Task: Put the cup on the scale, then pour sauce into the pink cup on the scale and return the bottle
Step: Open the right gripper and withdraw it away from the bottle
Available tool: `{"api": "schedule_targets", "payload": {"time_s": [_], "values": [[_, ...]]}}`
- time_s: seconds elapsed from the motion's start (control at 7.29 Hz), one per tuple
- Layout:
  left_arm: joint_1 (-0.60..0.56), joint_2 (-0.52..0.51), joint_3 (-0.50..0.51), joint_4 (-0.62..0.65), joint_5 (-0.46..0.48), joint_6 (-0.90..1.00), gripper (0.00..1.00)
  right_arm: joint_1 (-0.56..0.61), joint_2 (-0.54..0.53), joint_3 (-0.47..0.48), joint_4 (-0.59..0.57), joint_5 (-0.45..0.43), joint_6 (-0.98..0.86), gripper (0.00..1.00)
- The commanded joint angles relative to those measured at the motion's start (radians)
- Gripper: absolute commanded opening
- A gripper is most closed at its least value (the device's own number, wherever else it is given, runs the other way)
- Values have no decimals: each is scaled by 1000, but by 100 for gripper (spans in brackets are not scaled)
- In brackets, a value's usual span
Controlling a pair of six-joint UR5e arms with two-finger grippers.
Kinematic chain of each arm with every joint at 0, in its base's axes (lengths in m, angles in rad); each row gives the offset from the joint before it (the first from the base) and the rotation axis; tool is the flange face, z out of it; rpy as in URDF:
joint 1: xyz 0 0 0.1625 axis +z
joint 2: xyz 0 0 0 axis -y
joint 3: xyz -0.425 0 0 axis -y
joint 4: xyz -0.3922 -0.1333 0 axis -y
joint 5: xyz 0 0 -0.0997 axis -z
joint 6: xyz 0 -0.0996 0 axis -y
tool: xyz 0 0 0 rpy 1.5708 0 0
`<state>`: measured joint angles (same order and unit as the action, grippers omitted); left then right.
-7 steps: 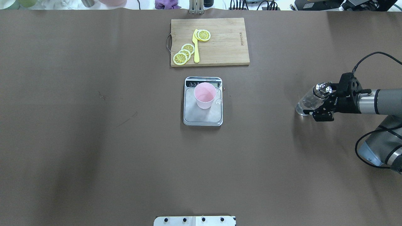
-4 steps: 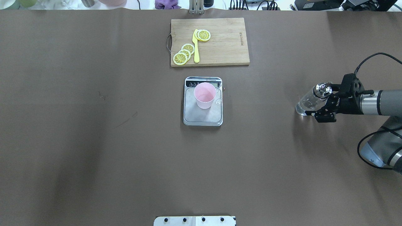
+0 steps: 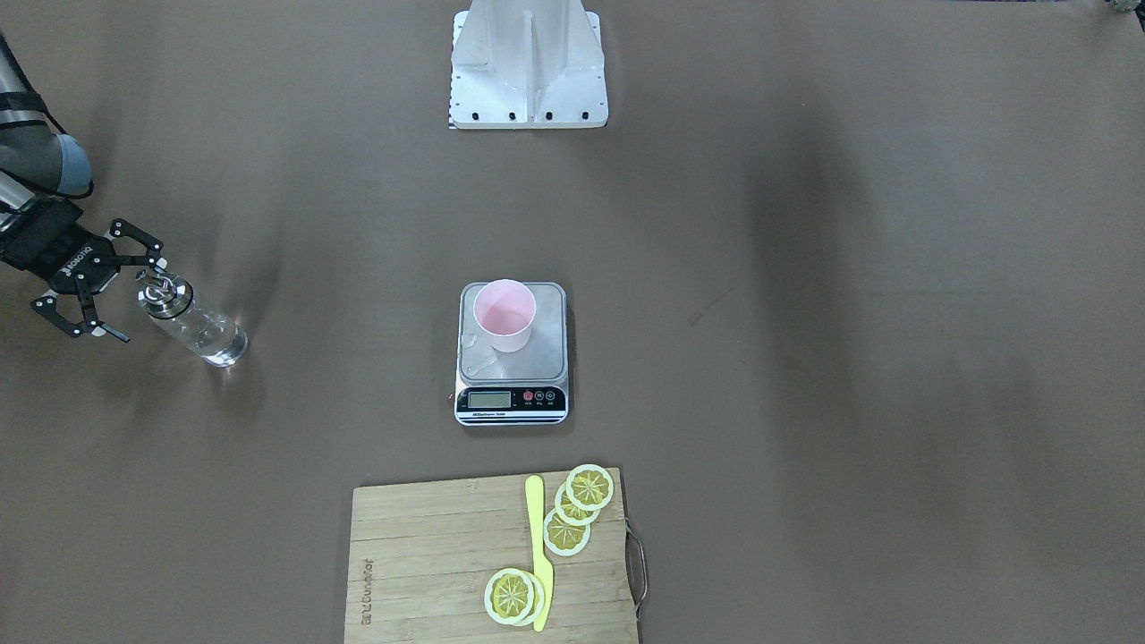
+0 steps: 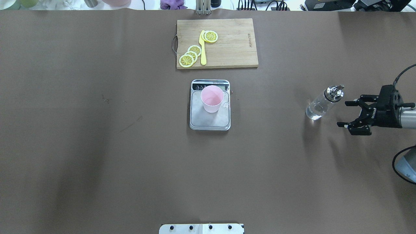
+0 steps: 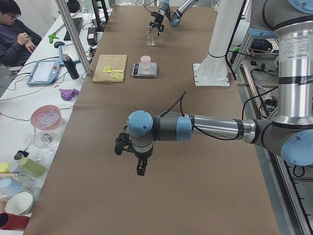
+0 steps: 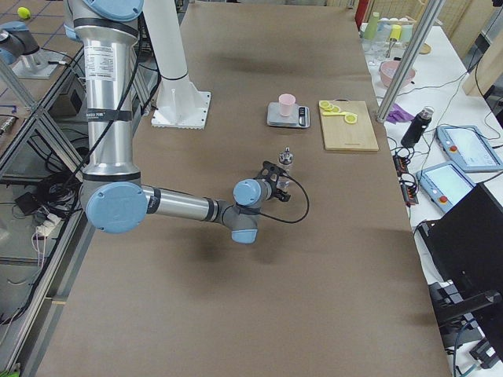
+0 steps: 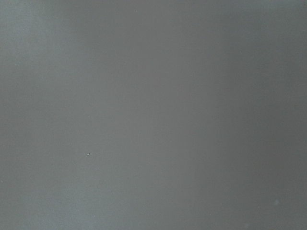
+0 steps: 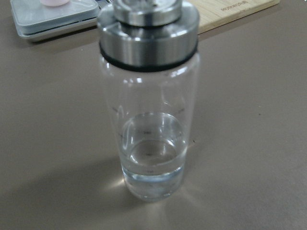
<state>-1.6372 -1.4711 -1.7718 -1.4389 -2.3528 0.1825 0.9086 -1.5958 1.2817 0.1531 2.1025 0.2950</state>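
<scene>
— My right fingers (image 4: 351,103) are spread wide, empty, near the upright bottle (image 4: 320,105) on the desk's (image 4: 97,162) right side.
— The cup (image 4: 212,99)?
— On the scale (image 4: 209,122), mid-desk. Left fingers (image 5: 140,165): cannot tell.

ROBOTIQ printed on the right gripper (image 3: 144,300); board (image 3: 429,555) stamp and scale (image 3: 539,354) display too small to read.

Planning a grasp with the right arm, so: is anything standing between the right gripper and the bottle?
Nothing visible does. The right gripper is open and apart from the upright bottle, with only bare table between them. The right wrist view looks straight at the bottle, unblocked.
</scene>
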Motion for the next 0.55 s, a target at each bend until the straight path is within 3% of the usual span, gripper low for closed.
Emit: {"api": "schedule_targets", "payload": {"time_s": [0.0,0.41], "values": [[-1,2,0,0,0,0,98,94,-47,-2,20,22,3,99],[-1,2,0,0,0,0,98,244,-104,-57,2,13,70,99]]}}
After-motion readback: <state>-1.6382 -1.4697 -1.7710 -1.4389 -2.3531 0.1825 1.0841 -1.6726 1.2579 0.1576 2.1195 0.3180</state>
